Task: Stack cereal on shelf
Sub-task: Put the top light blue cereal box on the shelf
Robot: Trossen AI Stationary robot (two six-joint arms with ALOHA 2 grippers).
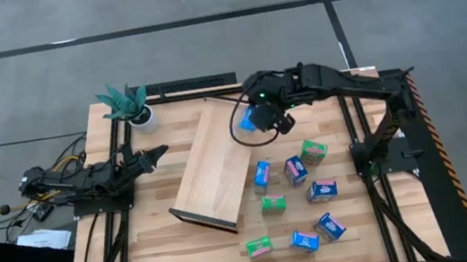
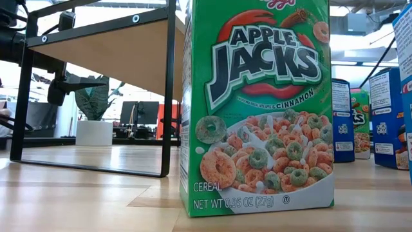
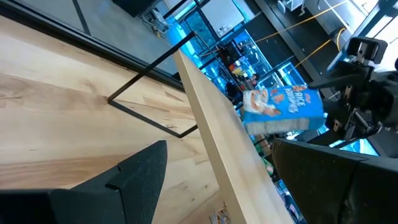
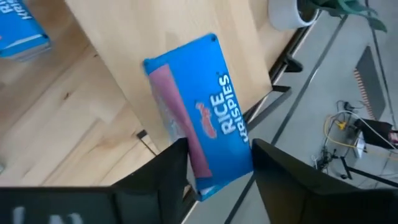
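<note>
We take the cereal cartons to be light, thin-walled card: stiff along the edges, easily dented on the broad faces, and smooth enough to slide, so we would hold one across its narrow sides near one end with modest pressure. The blue carton (image 4: 199, 112) in play is at the right edge of the shelf (image 1: 211, 166), near its far end, with the right gripper (image 4: 217, 165) at its lower end. In the right wrist view the two dark fingers flank that end; whether they are pinching the card or letting it go we cannot tell. In the left wrist view the same carton appears to sit at the top of the board's edge, though contact is not clear. The shelf is a long light-wood board lying diagonally on the bench (image 1: 187, 255), raised on dark end frames, as the low view shows. The right arm reaches in from the far right corner, stretched across the bench, with its wrist bent down over the shelf edge. Eight more cartons, blue and green, stand scattered on the bench to the right of the shelf, among them a green carton (image 2: 257, 106) close to the low camera. The left gripper (image 1: 148, 156) waits at the left side of the bench beside a potted plant (image 1: 130, 104), pointing toward the shelf, jaws released and holding nothing.
</note>
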